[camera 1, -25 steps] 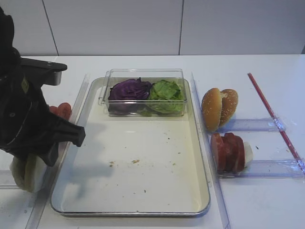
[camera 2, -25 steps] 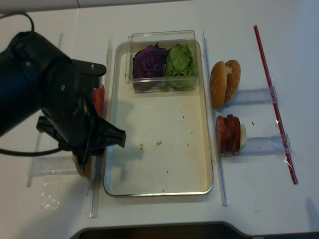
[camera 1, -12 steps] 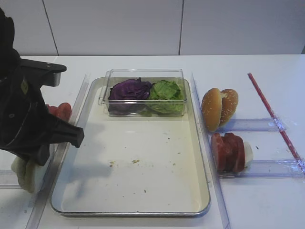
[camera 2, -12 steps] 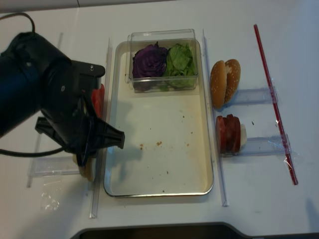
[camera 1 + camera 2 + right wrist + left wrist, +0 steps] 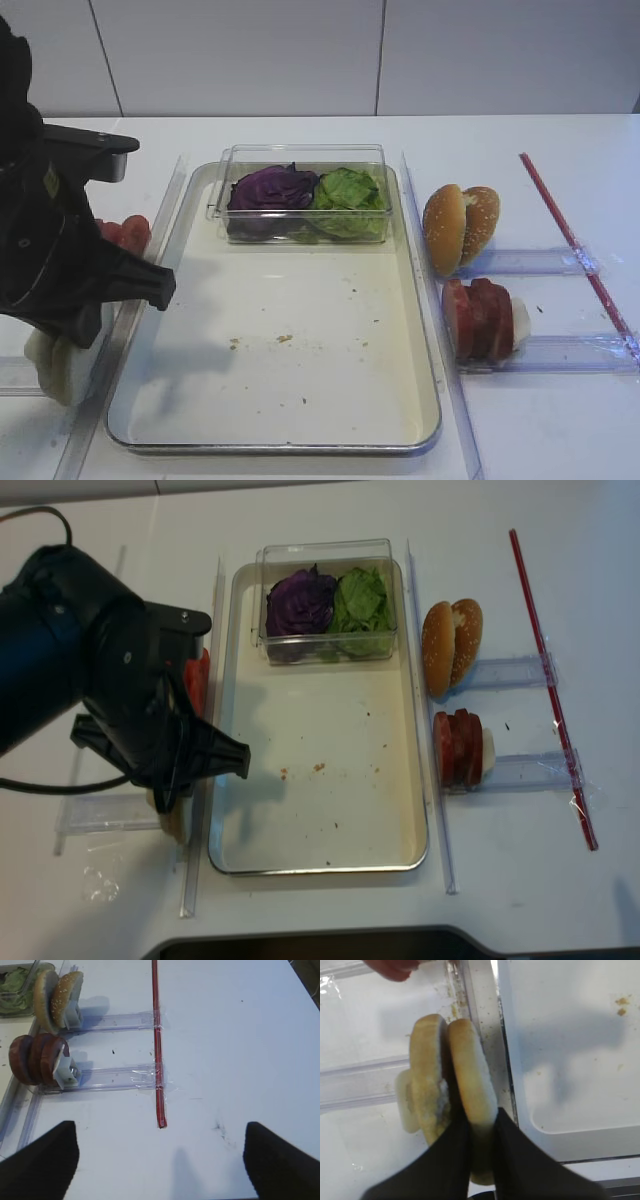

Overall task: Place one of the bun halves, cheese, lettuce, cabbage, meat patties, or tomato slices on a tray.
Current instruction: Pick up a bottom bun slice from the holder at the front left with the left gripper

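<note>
Two pale bun halves stand on edge in a clear holder left of the tray (image 5: 300,395). My left gripper (image 5: 481,1145) is shut on the right bun half (image 5: 471,1090), the one nearer the tray (image 5: 580,1060). The other bun half (image 5: 426,1085) leans against it. From above, the black left arm (image 5: 110,700) hides most of them; a bit of bun (image 5: 55,365) shows below it. Cabbage (image 5: 270,187) and lettuce (image 5: 348,190) lie in a clear box on the tray's far end. Cheese is out of view. My right gripper (image 5: 160,1160) hangs open over bare table.
Red tomato slices (image 5: 125,232) sit behind the left arm. Right of the tray, sesame buns (image 5: 460,225) and red-brown round slices (image 5: 480,315) stand in clear holders. A red strip (image 5: 575,245) is taped further right. Crumbs dot the tray floor.
The left gripper's fingers have closed onto the right bun half. The left arm has shifted slightly. Everything else is as it was.
</note>
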Action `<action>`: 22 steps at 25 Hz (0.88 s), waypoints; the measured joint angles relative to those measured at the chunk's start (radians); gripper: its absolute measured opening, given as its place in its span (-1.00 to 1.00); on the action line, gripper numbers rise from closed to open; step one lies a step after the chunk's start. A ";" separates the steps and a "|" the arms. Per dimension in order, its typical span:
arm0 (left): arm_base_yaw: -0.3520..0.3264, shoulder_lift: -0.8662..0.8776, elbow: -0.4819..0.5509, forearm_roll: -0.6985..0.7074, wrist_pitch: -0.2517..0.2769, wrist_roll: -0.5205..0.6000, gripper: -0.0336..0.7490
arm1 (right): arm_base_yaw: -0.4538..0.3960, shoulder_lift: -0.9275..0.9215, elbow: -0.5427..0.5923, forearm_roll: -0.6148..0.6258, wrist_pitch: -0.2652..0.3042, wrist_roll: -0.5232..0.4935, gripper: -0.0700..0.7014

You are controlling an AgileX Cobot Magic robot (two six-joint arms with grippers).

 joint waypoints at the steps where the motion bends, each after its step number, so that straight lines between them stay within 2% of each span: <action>1: 0.000 0.000 0.000 0.000 0.004 0.000 -0.65 | 0.000 0.000 0.000 0.000 0.000 0.000 0.97; 10: 0.000 0.000 -0.021 0.000 0.030 0.000 -0.65 | 0.000 0.000 0.000 -0.010 0.000 0.000 0.97; 22: 0.000 0.000 -0.023 0.000 0.039 0.000 -0.66 | 0.000 0.000 0.000 -0.012 0.000 0.000 0.97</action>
